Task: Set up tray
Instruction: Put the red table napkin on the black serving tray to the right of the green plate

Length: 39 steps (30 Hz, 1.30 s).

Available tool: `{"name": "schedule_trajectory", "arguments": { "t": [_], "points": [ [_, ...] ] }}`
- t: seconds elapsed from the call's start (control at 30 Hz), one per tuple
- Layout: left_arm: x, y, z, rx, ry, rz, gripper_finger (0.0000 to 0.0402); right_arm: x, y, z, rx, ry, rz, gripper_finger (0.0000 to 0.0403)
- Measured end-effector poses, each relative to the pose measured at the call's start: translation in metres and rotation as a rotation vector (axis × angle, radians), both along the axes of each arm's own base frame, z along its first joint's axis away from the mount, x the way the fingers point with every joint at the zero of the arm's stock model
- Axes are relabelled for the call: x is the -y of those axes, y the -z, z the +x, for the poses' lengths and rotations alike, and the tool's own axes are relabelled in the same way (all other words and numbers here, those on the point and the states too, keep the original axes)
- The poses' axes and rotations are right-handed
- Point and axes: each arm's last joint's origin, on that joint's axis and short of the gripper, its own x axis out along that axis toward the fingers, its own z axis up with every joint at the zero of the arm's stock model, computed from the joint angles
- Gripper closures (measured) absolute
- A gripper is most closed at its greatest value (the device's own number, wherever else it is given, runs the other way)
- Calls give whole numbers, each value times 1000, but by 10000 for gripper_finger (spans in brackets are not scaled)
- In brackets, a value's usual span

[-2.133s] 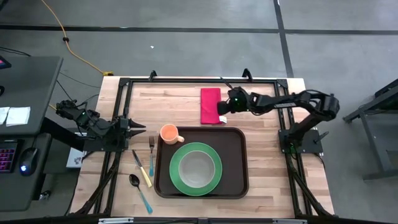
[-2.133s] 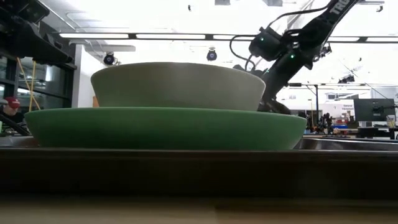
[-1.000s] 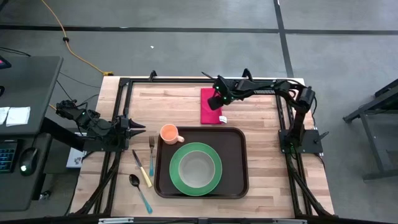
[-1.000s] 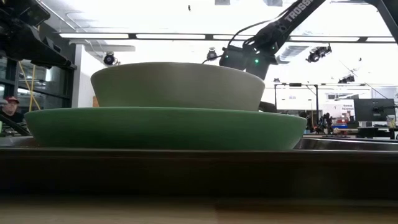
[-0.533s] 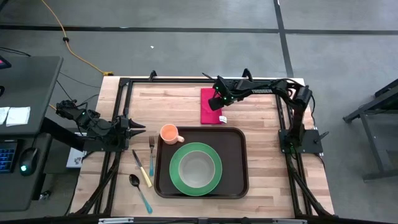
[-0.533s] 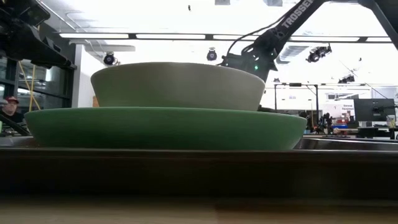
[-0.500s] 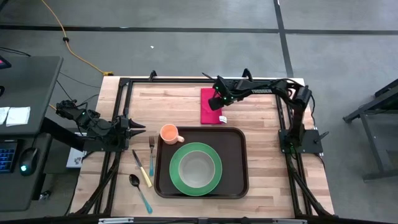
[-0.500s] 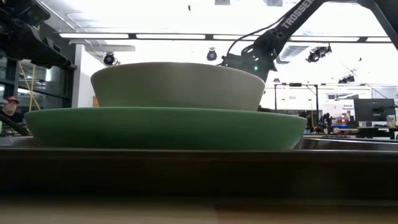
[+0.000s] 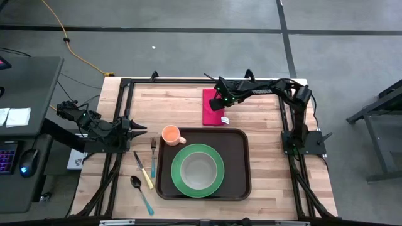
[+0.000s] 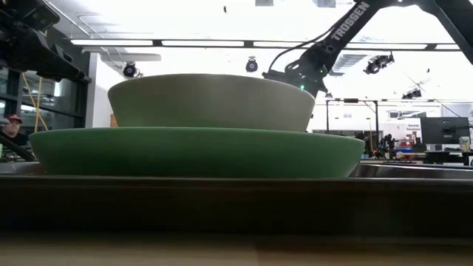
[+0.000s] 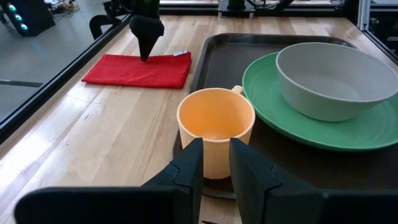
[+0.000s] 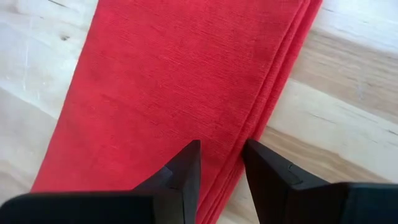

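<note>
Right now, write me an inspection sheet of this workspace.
Surface: wooden table, inside a black frame.
Job's things: tray holds green plate with grey bowl; orange cup at its corner; red napkin, fork, knife and spoon lie off it.
Clutter: nothing seen.
Grippers: right gripper over the napkin, slightly parted, empty; left gripper parked at the table's left edge, narrowly parted, empty.
Cables: yellow cable on the floor.
Surroundings: desk with keyboard and mouse; a person beyond.
</note>
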Motion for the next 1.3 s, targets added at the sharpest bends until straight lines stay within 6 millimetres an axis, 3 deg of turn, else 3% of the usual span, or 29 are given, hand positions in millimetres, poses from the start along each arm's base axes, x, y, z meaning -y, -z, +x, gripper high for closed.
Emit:
{"name": "schedule_trajectory", "arguments": {
  "t": [0.3, 0.6, 0.97, 1.3],
  "points": [
    [0, 0, 0, -1, 0, 1, 293, 0, -2, 0, -14, -3, 4, 299],
    [0, 0, 0, -1, 0, 1, 293, 6, -21, 4, -96, -25, -19, 299],
    [0, 0, 0, -2, 0, 1, 293, 5, -21, 3, -88, -8, 2, 299],
    [0, 0, 0, -5, 1, 2, 293, 8, 4, 10, -114, 9, 50, 299]
  ]
}}
